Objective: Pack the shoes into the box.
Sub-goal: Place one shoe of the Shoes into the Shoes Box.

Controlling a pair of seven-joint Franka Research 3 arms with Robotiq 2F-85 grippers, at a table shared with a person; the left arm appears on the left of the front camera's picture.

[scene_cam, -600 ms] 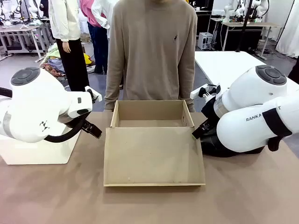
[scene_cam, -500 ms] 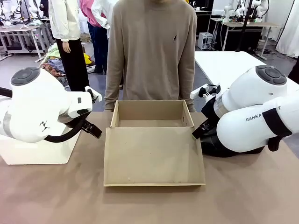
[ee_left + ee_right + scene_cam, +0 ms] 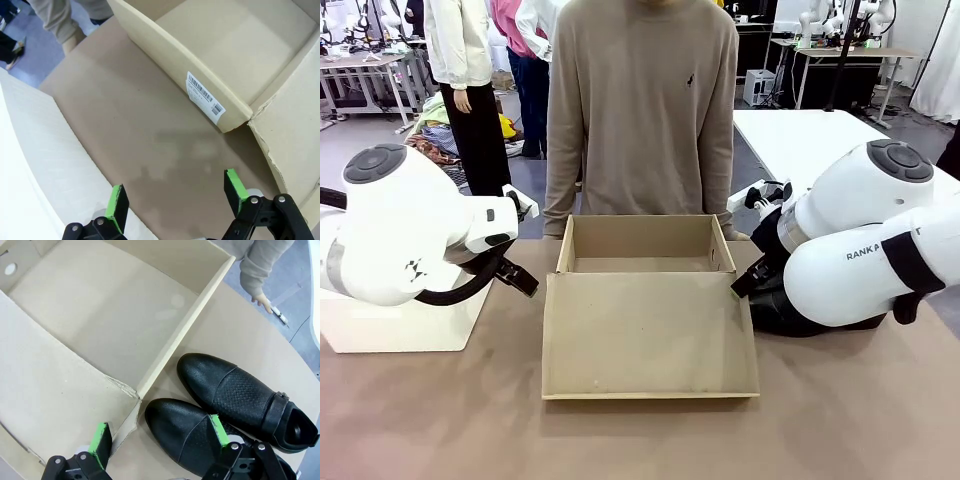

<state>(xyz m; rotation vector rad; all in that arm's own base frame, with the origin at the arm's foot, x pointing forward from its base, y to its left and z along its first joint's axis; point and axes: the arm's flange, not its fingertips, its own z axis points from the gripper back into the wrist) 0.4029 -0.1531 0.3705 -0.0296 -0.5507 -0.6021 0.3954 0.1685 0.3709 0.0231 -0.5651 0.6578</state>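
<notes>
The brown cardboard box (image 3: 640, 250) stands open in the middle of the table, its flap lid (image 3: 648, 335) lying flat toward me; its inside (image 3: 100, 315) holds nothing. Two glossy black shoes lie side by side on the table just outside the box's side wall, one (image 3: 235, 392) farther off with a small buckle, one (image 3: 187, 435) right under my right gripper (image 3: 160, 432), which is open above the box corner and that shoe's toe. My left gripper (image 3: 176, 195) is open over bare table beside the box's other wall (image 3: 200, 85), which carries a barcode label.
A white bin (image 3: 400, 325) stands at the table's left, its wall (image 3: 35, 160) close beside my left gripper. A person in a beige sweater (image 3: 640, 100) stands behind the box, one hand (image 3: 262, 297) hanging near the table's far edge. The table's near strip is bare.
The person's upper body has shifted slightly to the left. Both arms, the box and the bin stand as before.
</notes>
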